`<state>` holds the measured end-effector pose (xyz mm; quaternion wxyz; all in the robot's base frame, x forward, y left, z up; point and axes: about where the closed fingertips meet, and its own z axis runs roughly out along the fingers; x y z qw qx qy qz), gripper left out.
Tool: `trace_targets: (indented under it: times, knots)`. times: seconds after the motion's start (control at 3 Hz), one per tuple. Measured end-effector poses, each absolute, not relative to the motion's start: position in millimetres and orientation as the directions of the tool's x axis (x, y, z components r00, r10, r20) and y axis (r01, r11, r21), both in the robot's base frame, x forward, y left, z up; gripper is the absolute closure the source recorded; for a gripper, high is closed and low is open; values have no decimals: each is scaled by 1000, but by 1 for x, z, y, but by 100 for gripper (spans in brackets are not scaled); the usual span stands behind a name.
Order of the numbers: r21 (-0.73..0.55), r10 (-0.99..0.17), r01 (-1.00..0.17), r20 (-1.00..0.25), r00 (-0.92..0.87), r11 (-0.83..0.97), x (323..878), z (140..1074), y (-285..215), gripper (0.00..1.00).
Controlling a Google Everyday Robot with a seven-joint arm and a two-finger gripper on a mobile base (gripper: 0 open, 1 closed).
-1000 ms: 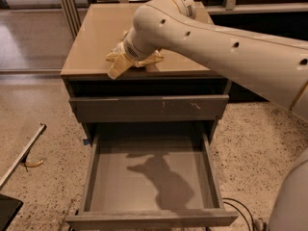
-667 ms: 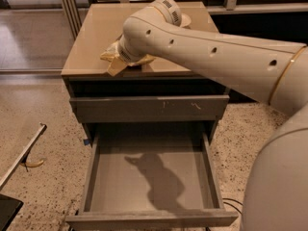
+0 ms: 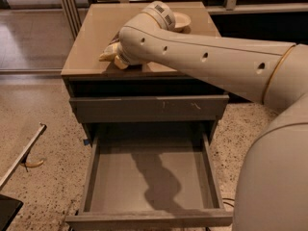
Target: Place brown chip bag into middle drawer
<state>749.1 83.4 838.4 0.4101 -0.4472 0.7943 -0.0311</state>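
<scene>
The brown chip bag (image 3: 108, 52) lies on the cabinet top near its front left. Only a pale yellow-cream crumpled part and a strip of its dark brown side show, and the rest is hidden under my arm. My gripper (image 3: 117, 58) is at the end of the big cream arm, right on the bag and mostly covered by the wrist. The middle drawer (image 3: 150, 179) is pulled out wide below, with a bare grey floor carrying the arm's shadow.
A white bowl (image 3: 182, 20) sits at the back of the tan cabinet top (image 3: 86, 37), partly behind the arm. A shut grey drawer front with pale scratch marks (image 3: 149, 108) is above the open drawer. A metal bar (image 3: 24, 153) lies on the speckled floor at left.
My arm has swung further over the cabinet top, and its wrist now covers more of the bag. The bag stays at the same spot. The drawer is unchanged.
</scene>
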Motion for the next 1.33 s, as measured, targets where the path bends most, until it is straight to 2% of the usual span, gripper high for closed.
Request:
trace_targets:
  times: [0.33, 0.67, 1.33]
  knots:
    - [-419, -734, -686, -630, -252, 595, 739, 847, 73, 88]
    - [-417, -730, -701, -647, -219, 579, 715, 868, 50, 100]
    - [-341, -672, -752, -719, -178, 564, 642, 912, -10, 100]
